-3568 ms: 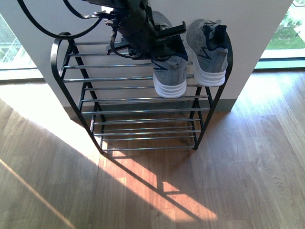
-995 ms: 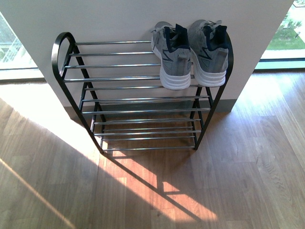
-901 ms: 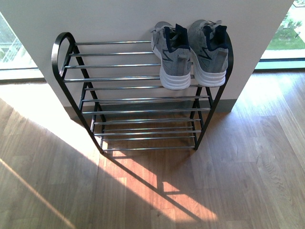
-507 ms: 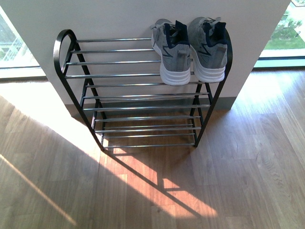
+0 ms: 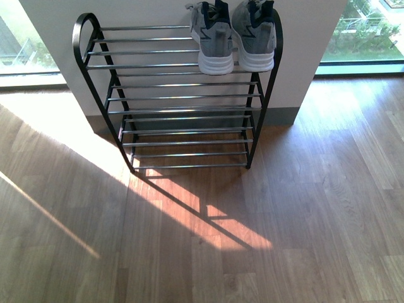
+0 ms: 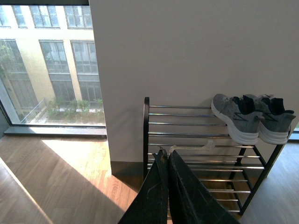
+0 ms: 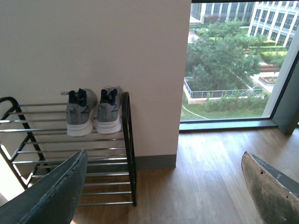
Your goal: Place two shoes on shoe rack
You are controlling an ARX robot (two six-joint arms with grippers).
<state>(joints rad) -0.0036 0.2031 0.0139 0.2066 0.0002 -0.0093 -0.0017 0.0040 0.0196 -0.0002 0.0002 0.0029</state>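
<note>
The left gripper (image 6: pixel 167 154) has its two dark fingers pressed shut with nothing between them. I think that is because it has no more to carry. The rack (image 5: pixel 177 97) stands ahead of it and lower down, against the white wall (image 6: pixel 187 46), and the gripper is not touching it. On the top shelf, at the end furthest from this gripper, sit one shoe (image 5: pixel 211 39) and the other shoe (image 5: pixel 255 35). They are side by side, close together, toes toward the wall. Their white soles lie across the shiny rods, so they cannot slip through, and the black side post beside them helps keep them from sliding off the end. The right gripper (image 7: pixel 164 156) is wide open and holds nothing, with the shoes ahead of it and well apart from it. Both shoes are on the rack, so the job looks done to me.
</note>
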